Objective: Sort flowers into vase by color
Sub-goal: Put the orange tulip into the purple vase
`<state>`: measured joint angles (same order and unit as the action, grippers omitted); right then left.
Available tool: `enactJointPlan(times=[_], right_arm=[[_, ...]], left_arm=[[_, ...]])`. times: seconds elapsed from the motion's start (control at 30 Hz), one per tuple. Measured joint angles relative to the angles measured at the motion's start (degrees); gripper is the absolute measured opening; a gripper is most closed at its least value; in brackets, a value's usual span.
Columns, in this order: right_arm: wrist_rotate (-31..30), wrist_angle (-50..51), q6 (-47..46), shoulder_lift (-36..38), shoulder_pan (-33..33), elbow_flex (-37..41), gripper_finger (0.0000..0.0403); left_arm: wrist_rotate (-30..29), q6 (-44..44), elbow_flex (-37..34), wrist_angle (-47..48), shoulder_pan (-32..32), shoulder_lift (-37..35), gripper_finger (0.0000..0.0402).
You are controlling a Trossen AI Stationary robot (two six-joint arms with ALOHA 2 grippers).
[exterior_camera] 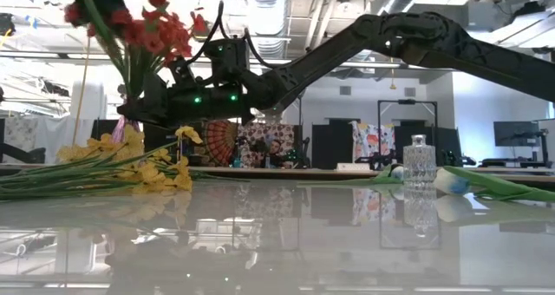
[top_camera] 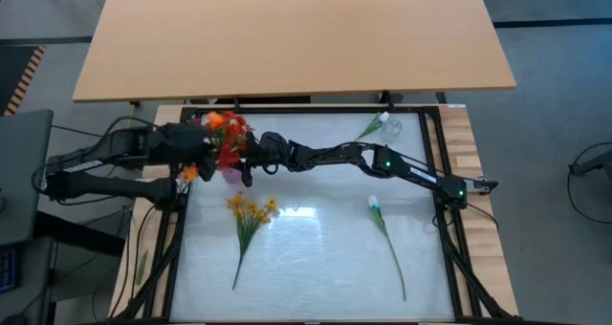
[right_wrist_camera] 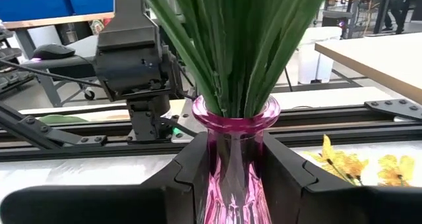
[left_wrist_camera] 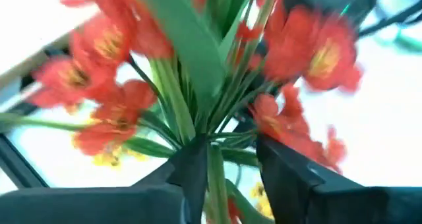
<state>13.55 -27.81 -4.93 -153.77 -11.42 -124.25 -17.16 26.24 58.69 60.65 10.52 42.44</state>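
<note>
A pink glass vase [right_wrist_camera: 232, 178] holds a bunch of red and orange flowers [top_camera: 228, 139] on green stems [right_wrist_camera: 237, 53]; it sits at the table's far left. My right gripper [right_wrist_camera: 234, 151] reaches across from the right and is shut on the vase. My left gripper [left_wrist_camera: 231, 165] hovers over the bunch, open, with stems [left_wrist_camera: 214, 178] running between its fingers; whether they touch it I cannot tell. A yellow spray [top_camera: 249, 215] lies flat on the table near the vase. One white flower [top_camera: 382, 229] lies at the right. My right gripper pinches the vase's narrow neck [right_wrist_camera: 234, 141], just below the flared rim, between its two fingers. The fingers come in level from the table's right side. The vase stands upright with the stems rising out of it; its base is hidden.
A small clear glass vase [exterior_camera: 419, 160] stands at the far right with another white flower [top_camera: 371, 127] beside it. Black frame rails [top_camera: 435, 153] border the glossy work surface. A wooden tabletop [top_camera: 296, 38] lies beyond the far edge.
</note>
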Motion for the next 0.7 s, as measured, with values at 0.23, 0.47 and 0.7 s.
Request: enactJointPlan(times=[0.23,0.47,0.7], right_arm=[[-0.2,0.0,0.0,0.0,0.0,0.0,0.0133],[-0.2,0.2,0.0,0.0,-0.4,0.0,0.0150],[2.9,7.0,-1.7,1.7,-1.9,0.0,0.0226]], left_arm=[[-3.6,-4.9,11.2,0.6,0.0,0.0,0.0141],[-7.3,-9.3,21.9,0.3,0.0,-0.1,0.0142],[-8.8,-12.3,24.8,0.0,0.0,-0.1,0.0142]])
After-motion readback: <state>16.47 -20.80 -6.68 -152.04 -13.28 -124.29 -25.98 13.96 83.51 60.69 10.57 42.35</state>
